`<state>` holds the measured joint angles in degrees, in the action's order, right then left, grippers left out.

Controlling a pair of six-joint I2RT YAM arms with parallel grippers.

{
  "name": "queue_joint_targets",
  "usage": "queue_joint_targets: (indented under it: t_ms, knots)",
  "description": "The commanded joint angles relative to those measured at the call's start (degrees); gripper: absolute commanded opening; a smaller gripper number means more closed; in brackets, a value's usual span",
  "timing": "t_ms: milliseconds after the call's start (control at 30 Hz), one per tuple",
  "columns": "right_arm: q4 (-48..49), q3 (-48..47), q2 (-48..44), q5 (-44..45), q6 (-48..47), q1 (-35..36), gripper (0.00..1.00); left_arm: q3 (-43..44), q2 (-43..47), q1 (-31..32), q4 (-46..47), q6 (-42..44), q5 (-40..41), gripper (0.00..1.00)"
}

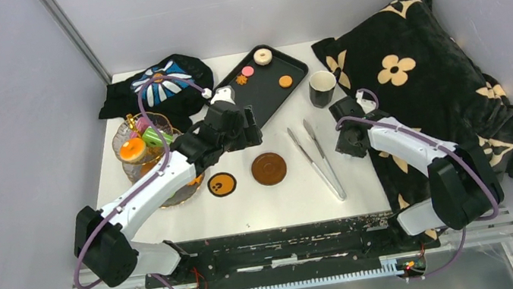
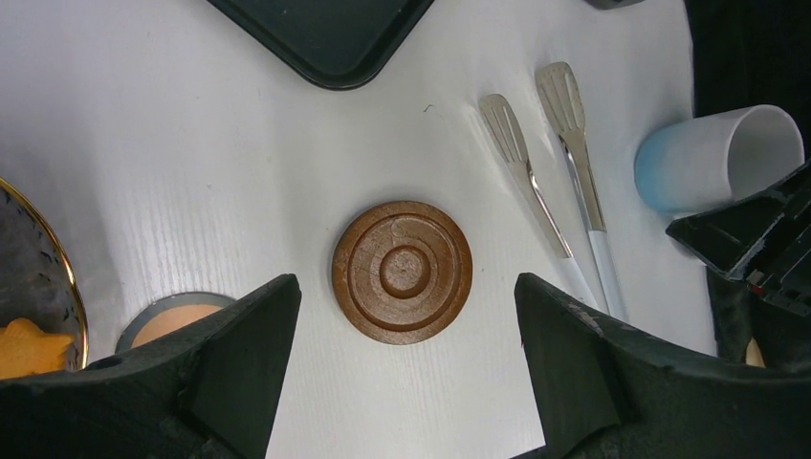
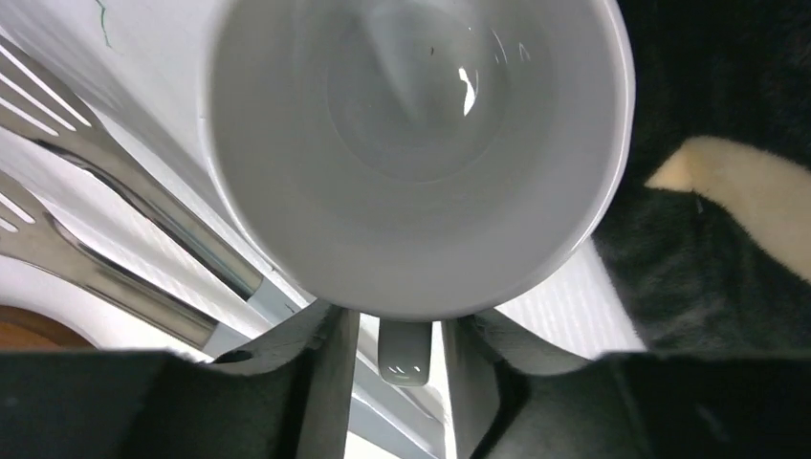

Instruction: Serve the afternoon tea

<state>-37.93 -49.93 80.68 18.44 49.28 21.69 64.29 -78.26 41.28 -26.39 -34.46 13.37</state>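
My left gripper (image 1: pixel 251 131) is open and empty, hovering over the table; in its wrist view (image 2: pixel 406 292) a brown round saucer (image 2: pixel 403 272) lies just ahead between the fingers, also seen from above (image 1: pixel 269 168). My right gripper (image 1: pixel 352 111) is shut on the handle of the white mug (image 3: pixel 421 143), which is upright. The dark cup (image 1: pixel 323 88) stands by the tray. The glass stand (image 1: pixel 130 129) at the left holds orange, green and pink pastries. More pastries lie on the black tray (image 1: pixel 262 101).
Metal tongs (image 1: pixel 316 155) lie between the saucer and my right arm, also in the wrist views (image 2: pixel 536 182) (image 3: pixel 115 191). A flat coaster has an orange face design. The flower cloth (image 1: pixel 160 82) is at back left, the black blanket (image 1: pixel 427 73) on the right.
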Motion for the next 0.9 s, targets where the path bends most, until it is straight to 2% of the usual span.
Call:
queue_joint_targets:
  t_ms: [0, 167, 200, 333, 500, 600, 767, 867]
  knots:
    - [5.0, 1.1, -1.5, 1.9, 0.8, -0.1, 0.34, -0.6, 1.9, 0.0, 2.3, 2.5, 1.1, 0.9]
    - [3.8, 0.8, -7.1, 5.4, -3.2, -0.1, 0.02, -0.7, 2.1, 0.0, 1.8, 2.4, 1.8, 0.9]
    - [3.3, 0.2, -8.1, 5.8, -4.4, 0.0, 0.01, -0.7, 2.1, 0.0, 1.7, 2.3, 1.8, 0.9]
    - [3.0, -3.5, -12.2, 2.6, -11.4, 0.3, 0.01, 0.8, 2.5, 0.0, 0.4, 2.5, 2.0, 0.9]
    - [7.9, -6.4, -16.0, -7.6, -18.4, 3.4, 0.01, 12.5, 5.2, 0.0, -8.2, 3.7, 1.3, 0.92]
    - [6.0, -12.3, -11.6, -12.7, -21.2, 8.6, 0.01, 20.4, 8.0, -0.1, -11.5, 5.9, 1.8, 0.94]
    - [3.6, -20.6, -2.7, -15.0, -24.9, 21.1, 0.01, 37.8, 7.9, -0.2, -19.2, 7.8, -0.6, 0.95]
    - [4.0, -23.6, 1.5, -18.0, -26.6, 26.4, 0.01, 42.0, 9.0, -0.1, -19.7, 7.8, -0.7, 0.96]
